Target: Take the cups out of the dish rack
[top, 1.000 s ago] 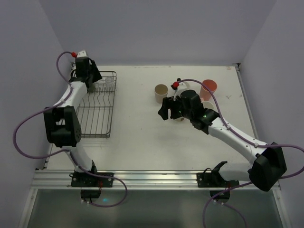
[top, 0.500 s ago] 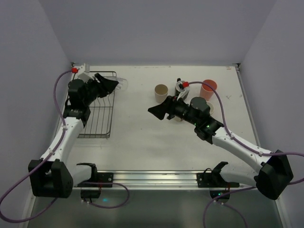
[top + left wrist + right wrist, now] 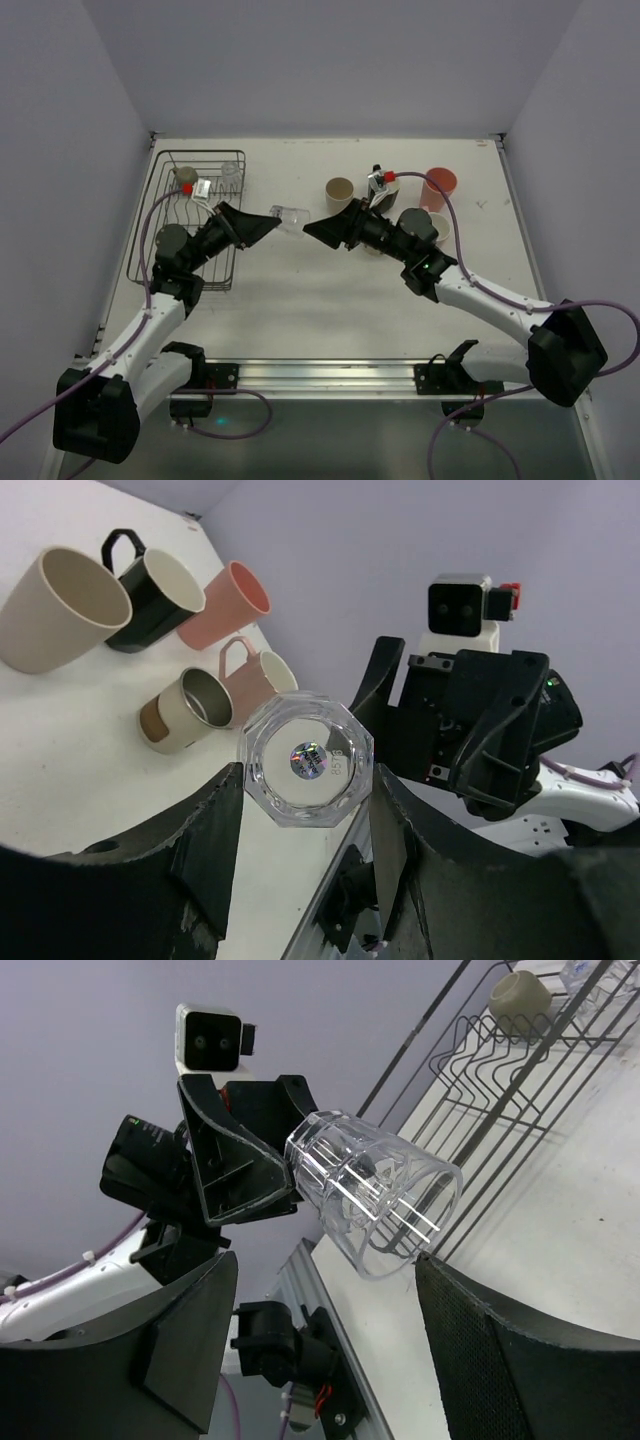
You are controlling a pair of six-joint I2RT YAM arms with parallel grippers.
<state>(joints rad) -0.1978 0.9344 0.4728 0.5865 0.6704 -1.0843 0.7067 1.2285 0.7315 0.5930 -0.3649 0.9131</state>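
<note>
My left gripper (image 3: 270,219) is shut on a clear glass (image 3: 291,214) and holds it on its side in the air over the table's middle. In the left wrist view the glass's base (image 3: 307,768) sits between my fingers. My right gripper (image 3: 310,230) is open and empty, facing the glass's open mouth (image 3: 375,1195) just short of it. The wire dish rack (image 3: 168,238) at the left holds a grey cup (image 3: 185,175) and another clear glass (image 3: 232,172). On the table stand a beige tumbler (image 3: 340,194), a salmon-pink tumbler (image 3: 438,186) and a pale pink mug (image 3: 255,675).
A black handled mug (image 3: 150,592) and a small metal-lined brown cup (image 3: 185,710) stand with the other cups at the back right, partly hidden by my right arm in the top view. Grey walls close in the table's sides and back.
My left arm has swung from the rack's far end toward the table's middle with the clear glass. My right gripper has turned left toward it, jaws open.
</note>
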